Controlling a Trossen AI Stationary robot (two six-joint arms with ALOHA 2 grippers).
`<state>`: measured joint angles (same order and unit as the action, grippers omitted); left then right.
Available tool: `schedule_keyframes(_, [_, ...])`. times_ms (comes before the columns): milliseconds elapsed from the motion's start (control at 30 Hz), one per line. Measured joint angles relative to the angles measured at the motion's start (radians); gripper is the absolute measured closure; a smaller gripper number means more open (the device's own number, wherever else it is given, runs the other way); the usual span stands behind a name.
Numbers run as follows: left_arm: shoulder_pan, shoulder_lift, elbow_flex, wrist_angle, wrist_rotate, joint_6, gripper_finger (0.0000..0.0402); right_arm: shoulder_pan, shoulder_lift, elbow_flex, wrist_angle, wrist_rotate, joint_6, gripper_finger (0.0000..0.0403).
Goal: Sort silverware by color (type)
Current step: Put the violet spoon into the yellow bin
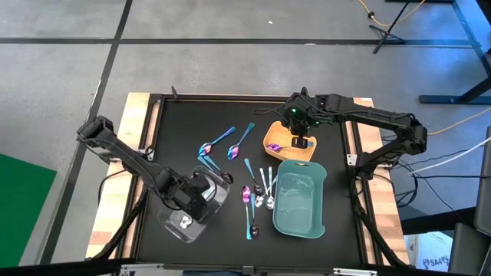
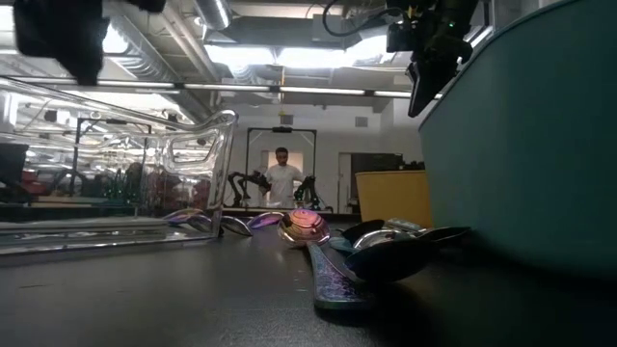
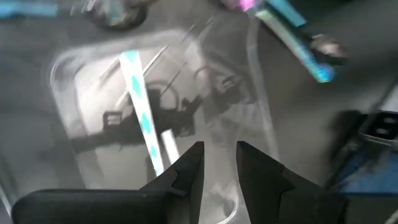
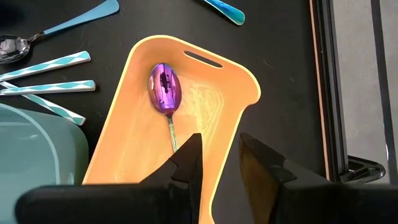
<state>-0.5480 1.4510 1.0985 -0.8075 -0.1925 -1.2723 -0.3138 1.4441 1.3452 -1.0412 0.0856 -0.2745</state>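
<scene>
From above, you see both arms at work on the black table (image 1: 192, 130): the left gripper (image 1: 193, 201) hangs over the clear tray (image 1: 219, 201) near the front-left corner, while the right gripper (image 1: 301, 139) sits over the yellow tray (image 1: 275, 146). Loose silverware (image 1: 259, 192) lies between them — two iridescent spoons (image 1: 230, 142) toward the back, a cluster just beside the teal tray (image 1: 299, 201).

At table height, the cluster fills the foreground, with an iridescent spoon bowl (image 2: 305, 226) among dark heads. A person (image 2: 282, 178) stands far back in the room.

Your left wrist camera looks down into the clear tray, where a spoon with a teal-and-white handle (image 3: 144, 118) lies. The left fingers (image 3: 186, 171) stand a little apart with nothing between them. The picture is smeared, so how the spoon has settled you cannot tell.

Your right wrist camera shows the purple spoon (image 4: 165, 88) lying in the yellow tray, its handle running down toward the right fingers (image 4: 189, 163). These are parted; whether they pinch the handle's end cannot be told.

The risk from here — lifting the right arm with the handle caught could drag the spoon back out. The crowded cluster invites a double pick, or a nudge against the teal tray's wall.
</scene>
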Motion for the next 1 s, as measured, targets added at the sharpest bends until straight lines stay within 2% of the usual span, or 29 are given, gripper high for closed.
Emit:
schedule_keyframes(267, [0.007, -0.082, 0.000, 0.011, -0.120, 0.181, 0.0315, 0.000, 0.000, 0.000, 0.040, 0.000, 0.000, 0.0231])
schedule_keyframes(433, [0.033, -0.111, 0.000, 0.011, -0.166, 0.289, 0.0315, 0.000, 0.000, 0.000, 0.109, 0.000, 0.000, 0.0202])
schedule_keyframes(700, [0.109, -0.112, 0.000, 0.012, -0.159, 0.458, 0.0315, 0.000, 0.000, 0.000, 0.238, -0.006, -0.104, 0.0201])
schedule_keyframes(1000, [0.190, -0.111, 0.000, 0.019, -0.157, 0.631, 0.0315, -0.001, 0.049, 0.000, 0.397, -0.151, -0.207, 0.0203])
